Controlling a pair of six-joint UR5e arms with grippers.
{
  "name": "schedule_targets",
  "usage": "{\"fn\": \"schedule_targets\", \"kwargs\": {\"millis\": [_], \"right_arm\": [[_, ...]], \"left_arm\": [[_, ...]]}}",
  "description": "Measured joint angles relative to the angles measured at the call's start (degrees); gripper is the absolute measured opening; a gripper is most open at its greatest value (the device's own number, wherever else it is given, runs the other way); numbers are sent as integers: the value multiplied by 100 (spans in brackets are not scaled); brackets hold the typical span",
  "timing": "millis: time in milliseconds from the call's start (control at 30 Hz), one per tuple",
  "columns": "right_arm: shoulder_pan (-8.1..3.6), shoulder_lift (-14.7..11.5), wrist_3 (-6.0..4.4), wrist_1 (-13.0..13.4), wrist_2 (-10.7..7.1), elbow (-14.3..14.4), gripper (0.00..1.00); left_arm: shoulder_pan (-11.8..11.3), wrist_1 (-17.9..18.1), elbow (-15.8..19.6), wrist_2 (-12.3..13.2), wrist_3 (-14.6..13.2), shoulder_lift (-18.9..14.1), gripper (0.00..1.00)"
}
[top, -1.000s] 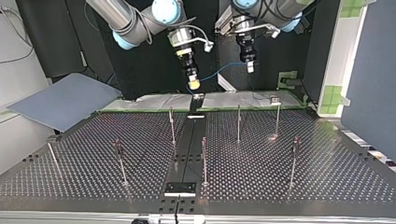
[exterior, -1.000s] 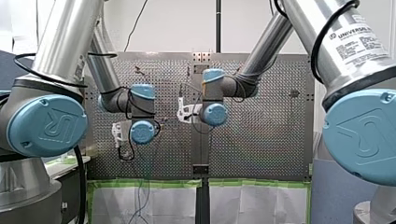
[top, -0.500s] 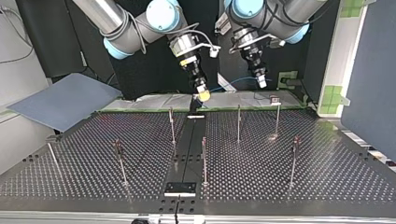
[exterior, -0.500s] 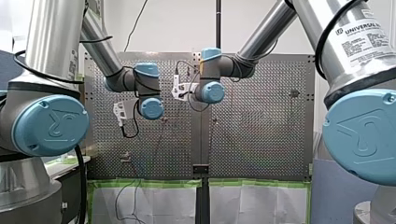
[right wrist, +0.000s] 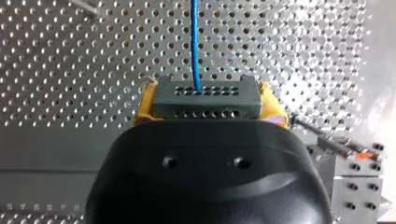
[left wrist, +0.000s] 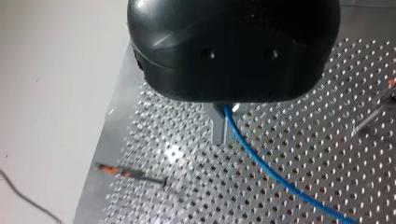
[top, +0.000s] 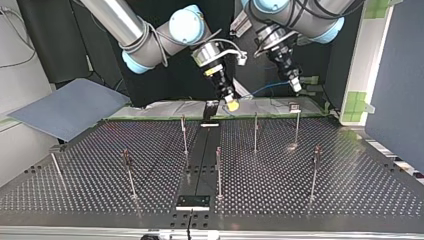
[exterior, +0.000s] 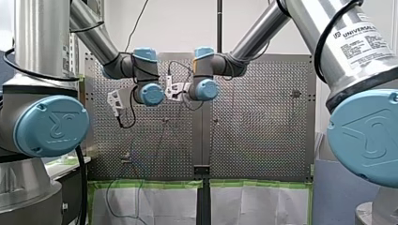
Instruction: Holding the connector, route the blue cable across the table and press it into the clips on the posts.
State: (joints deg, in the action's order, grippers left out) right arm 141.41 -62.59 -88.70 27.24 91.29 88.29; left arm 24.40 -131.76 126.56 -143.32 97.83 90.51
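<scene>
Our left arm (exterior: 44, 47) and right arm (exterior: 328, 28) are silver tubes with light-blue joint caps (exterior: 50, 125) and black cables (exterior: 82, 187); a Universal Robots label (exterior: 363, 40) marks the right one, and our right claw (top: 232, 106) has yellow pads (right wrist: 144, 107).

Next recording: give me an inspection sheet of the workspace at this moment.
Surface: perforated metal table.
Job's things: blue cable held in the air between the grippers; connector at its end; posts upright, no cable on them.
Clutter: grey sheet beside the table, at the top view's left.
Grippers: my right gripper, yellow pads, shut on the connector; my left gripper shut on the blue cable.
Cables: black lead looped at my left wrist.
Surroundings: green tape on a white panel.
</scene>
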Motion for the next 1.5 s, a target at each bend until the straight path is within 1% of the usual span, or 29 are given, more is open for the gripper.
{"fn": "schedule_targets", "kwargs": {"millis": [67,133,200,367,467,633,767,900,1067,1267,1367,1500], "right_arm": [[40,0,2,-103,-3,-103,0],[83,0,6,-212,-4,-212,0],[113,-2,1,-311,-5,-311,0],[155,0,-32,-592,-8,-593,0],[150,1,-82,-744,-12,-745,0],[106,4,-183,-1011,-44,-1012,0],[88,4,-206,-1217,-74,-1217,0],[71,12,-215,-1414,-119,-1414,0],[60,78,-284,-1670,-234,-1670,0],[107,288,-301,-1946,-282,-1946,0],[122,336,-305,-2050,-290,-2096,0],[102,363,-313,-2107,-294,-2310,0]], "left_arm": [[-12,-107,-1,-90,-64,-107,0],[-35,-214,-8,-106,-144,-215,0],[-65,-303,-31,-72,-186,-303,0],[-170,-541,-203,128,-234,-541,0],[-248,-712,-365,295,-271,-711,0],[-360,-1009,-621,585,-322,-1010,0],[-482,-1228,-725,716,-345,-1226,0],[-675,-1444,-752,897,-420,-1377,0],[-923,-1694,-759,1141,-588,-1382,0],[-1264,-2035,-854,1482,-708,-1110,0],[-1420,-2186,-922,1646,-663,-950,0],[-1515,-2186,-1005,1853,-501,-869,0]]}}
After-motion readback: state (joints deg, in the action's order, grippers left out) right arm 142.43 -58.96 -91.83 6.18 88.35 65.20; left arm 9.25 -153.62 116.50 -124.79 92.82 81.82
